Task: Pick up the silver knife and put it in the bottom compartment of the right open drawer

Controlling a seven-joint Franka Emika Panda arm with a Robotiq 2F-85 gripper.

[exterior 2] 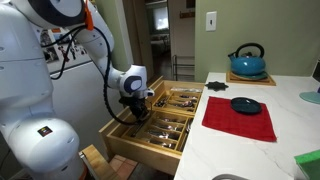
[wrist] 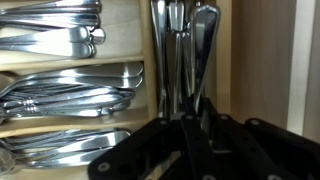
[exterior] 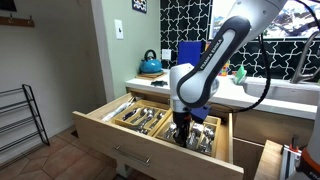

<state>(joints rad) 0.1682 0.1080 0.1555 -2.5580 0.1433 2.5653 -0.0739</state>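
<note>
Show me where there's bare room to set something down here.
Bare white counter lies in front of the red mat, plus a strip between mat and teal kettle. The mat's near half is free. Crowded: the drawer trays, packed with cutlery beneath the claw.

The arm (exterior: pixel 228 45) arches over from beside the drawer (exterior: pixel 120 142). Its white links are bent at the elbow, and the wrist (exterior: pixel 190 88) is turned so that the gripper (exterior: pixel 182 135) points straight down. In both exterior views the black gripper sits low inside the drawer, toward its front panel. In the wrist view the two fingers (wrist: pixel 130 155) slant inward from the lower edge with their tips close together. It is unclear whether they pinch anything.
</note>
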